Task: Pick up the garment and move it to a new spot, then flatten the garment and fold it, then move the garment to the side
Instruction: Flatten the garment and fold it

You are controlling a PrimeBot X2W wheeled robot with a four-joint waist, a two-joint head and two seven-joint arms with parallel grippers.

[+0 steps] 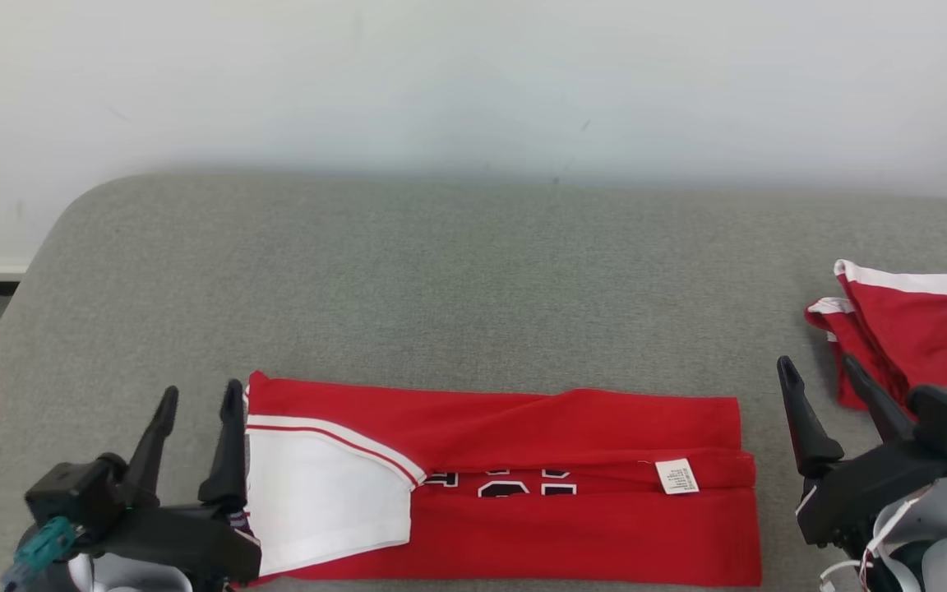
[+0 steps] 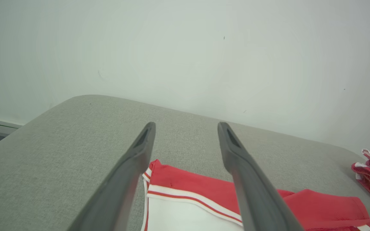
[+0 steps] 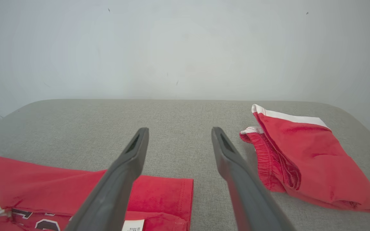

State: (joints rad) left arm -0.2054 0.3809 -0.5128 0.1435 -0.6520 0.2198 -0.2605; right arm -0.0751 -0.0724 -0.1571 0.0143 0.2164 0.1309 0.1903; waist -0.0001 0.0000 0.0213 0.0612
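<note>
Two grippers wide open, one at each end of the garment: you are partway through the fold.

The garment [image 1: 572, 526] lies flat along the near edge of the bench [image 1: 441, 271] as a long red band, its long sides turned in, with the white label [image 1: 676, 476] and part of a number showing along the middle. Your left gripper [image 1: 201, 388] stands at the band's left end by the white panel, holding nothing; whether it touches the cloth I cannot tell. Your right gripper [image 1: 816, 362] stands empty just off the right end, between the band and the folded red shorts [image 1: 909, 329]. By my judgement the lengthwise fold is done and the crosswise fold is next: pinch both layers at one end, carry it over to the other end with the edges matched, and keep clear of the shorts.
</note>
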